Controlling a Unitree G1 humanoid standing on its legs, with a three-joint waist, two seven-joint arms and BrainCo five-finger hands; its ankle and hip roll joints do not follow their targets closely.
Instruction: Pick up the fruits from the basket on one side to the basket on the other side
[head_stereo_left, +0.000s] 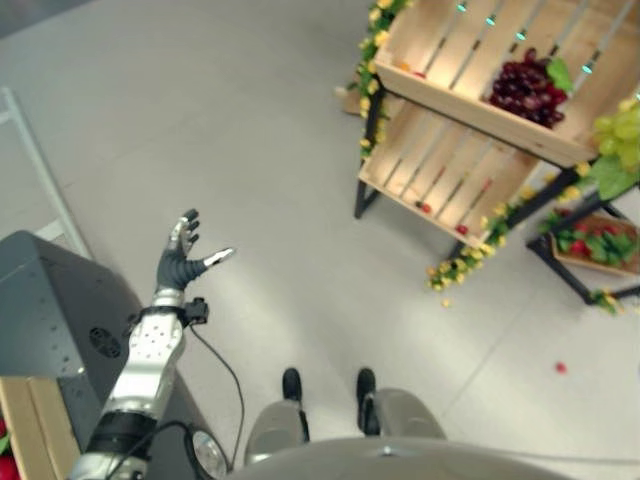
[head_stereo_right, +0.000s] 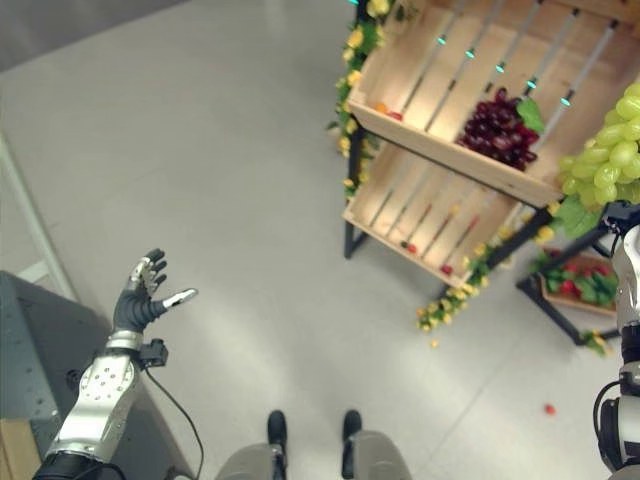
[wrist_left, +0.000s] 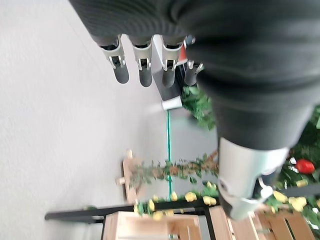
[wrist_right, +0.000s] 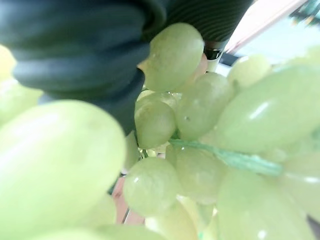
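Green grapes (head_stereo_right: 605, 140) carried in right hand (wrist_right: 85, 60), at 3 o'clock beside the wooden crate (head_stereo_right: 450, 100).
Transfer step: fingers clenched round the bunch; left hand (head_stereo_left: 180, 255) released, empty. Next: find the receiving basket.

Wooden shelf (head_stereo_left: 470, 160), purple grapes (head_stereo_left: 527, 88) on top

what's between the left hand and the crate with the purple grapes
Bare grey floor, seen in the right eye view: nothing lies between the raised, open left hand and the wooden crate holding the purple grapes.
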